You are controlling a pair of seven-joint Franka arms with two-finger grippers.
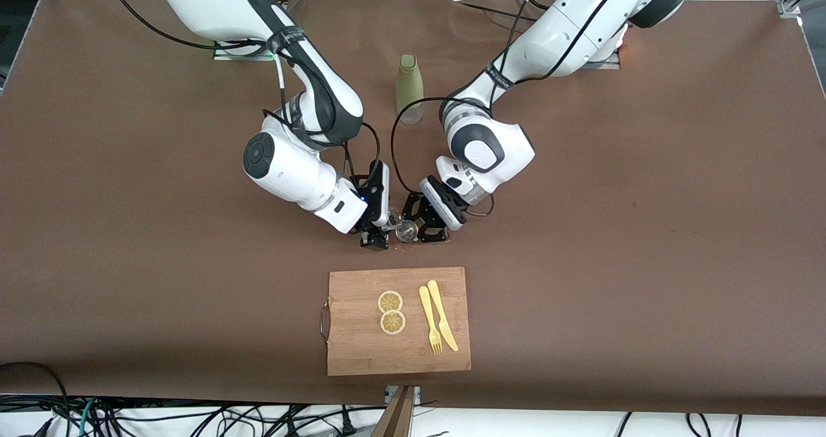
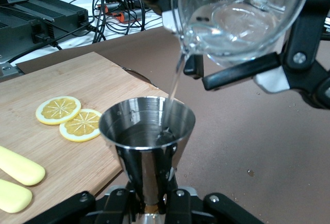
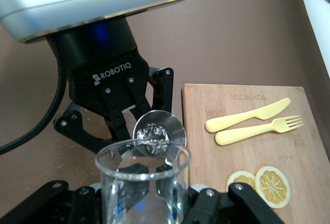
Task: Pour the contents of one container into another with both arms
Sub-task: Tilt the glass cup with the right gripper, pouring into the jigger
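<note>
A brown table (image 1: 645, 230) spans most of the view, with bare surface out to both sides. The right gripper (image 1: 376, 235) clamps a tilted glass beaker (image 2: 242, 15). A thin stream falls from it into a steel jigger (image 2: 147, 136), pinched by the left gripper (image 1: 428, 230); both are over mid-table. A cutting board (image 1: 361, 353) lies at the table's camera-side edge, carrying lemon slices (image 1: 391, 312), a fork (image 1: 429, 321) and a knife (image 1: 443, 314). A green bottle (image 1: 409, 87) stands near the arm-base edge.

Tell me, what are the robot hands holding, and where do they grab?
Left gripper holds the metal cup by its narrow bottom. Right gripper holds the glass beaker by its handle.
</note>
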